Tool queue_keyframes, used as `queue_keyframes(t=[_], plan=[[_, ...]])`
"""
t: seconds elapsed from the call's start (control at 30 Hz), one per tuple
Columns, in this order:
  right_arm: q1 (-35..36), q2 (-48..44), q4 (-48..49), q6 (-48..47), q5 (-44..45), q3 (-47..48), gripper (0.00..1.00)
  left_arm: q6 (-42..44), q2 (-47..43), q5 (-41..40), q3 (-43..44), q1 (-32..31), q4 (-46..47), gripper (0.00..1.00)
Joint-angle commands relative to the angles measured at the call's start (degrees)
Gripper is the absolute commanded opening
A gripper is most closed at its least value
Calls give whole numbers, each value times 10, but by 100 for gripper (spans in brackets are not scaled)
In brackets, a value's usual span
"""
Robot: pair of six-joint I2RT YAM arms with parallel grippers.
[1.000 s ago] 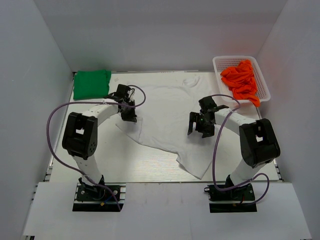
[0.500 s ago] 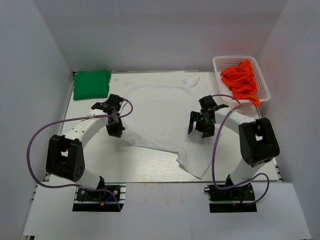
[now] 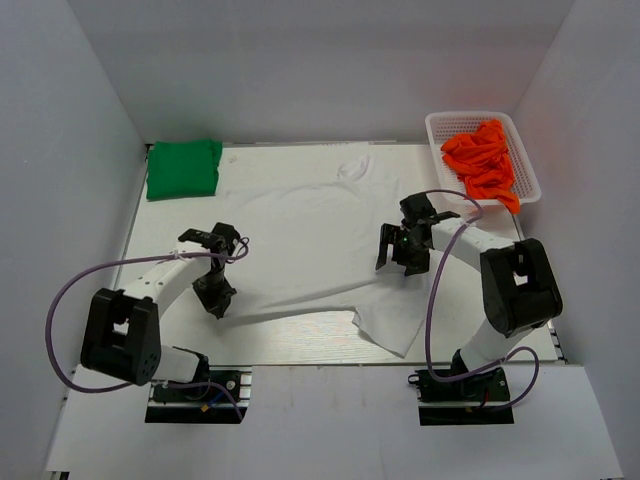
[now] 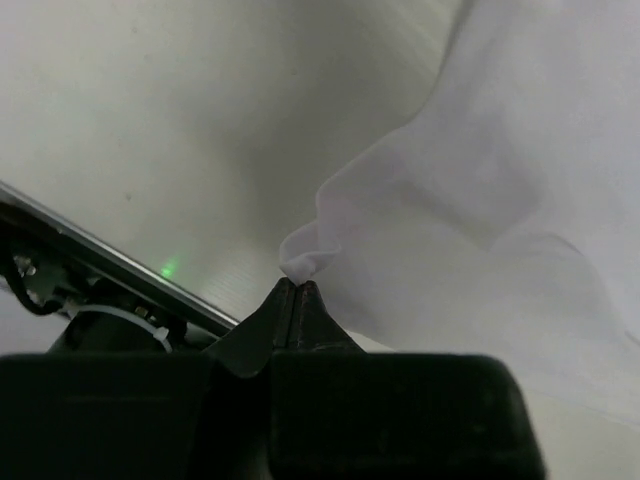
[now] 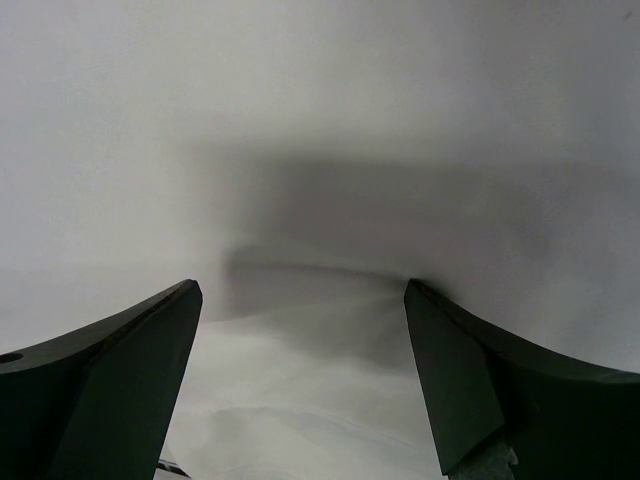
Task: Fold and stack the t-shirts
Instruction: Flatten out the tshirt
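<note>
**L gripper pinches white tee's edge; R gripper spread above it**

The white tee [image 3: 310, 215] lies spread over the middle of the worktop [image 3: 165, 235], collar twd the far edge. One loose flap reaches almost to the near edge, right of centre.

The L gripper [image 3: 213, 298] sits at the tee's left near corner, not far from the worktop's near edge. In the left wrist view its fingers [image 4: 283, 305] are pressed together on a small bunched fold of the white tee [image 4: 480, 190], w/ bare worktop to the left of the pinch. A crease runs from that pinch twd the right along the tee's near border.

The R gripper [image 3: 401, 250] is over the tee's right part, pointing down, fingers [image 5: 150, 340] spread wide w/ nothing between them. Only white cloth shows below. Whether the tips touch it can't be told.

The green tee [image 3: 183, 168] lies folded in the far left corner, apart from the white one. A white lattice basket [image 3: 470, 117] at the far right corner holds orange cloth [image 3: 482, 160].
</note>
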Motion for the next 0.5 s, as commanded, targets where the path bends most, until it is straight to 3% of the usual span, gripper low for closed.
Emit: queue_keyframes(t=[0.0,0.07,0.13,0.17,0.2,0.23,0.27,0.3,0.47], plan=[[-5,42,-19,-23,38,-55,89,-44,27,5,7,5,-46,7],[-5,37,-17,-21,37,-59,89,-44,40,55,-6,5,-74,8],[-3,36,-18,-20,36,-57,89,-44,31,83,-29,5,-86,31],[-4,31,-17,-21,36,-60,89,-33,12,107,-29,5,-93,32],[-5,30,-17,-23,36,-61,90,-25,1,116,-22,5,-101,57],[-5,29,-18,-25,37,-61,90,-25,-10,116,-11,5,-114,75],[-5,28,-21,-28,36,-55,90,-20,-22,123,0,5,-122,90],[-5,28,-25,-31,37,-54,90,-20,-36,114,35,5,-144,100],[-1,-1,-39,-42,40,-23,90,34,-18,37,179,5,-122,100]])
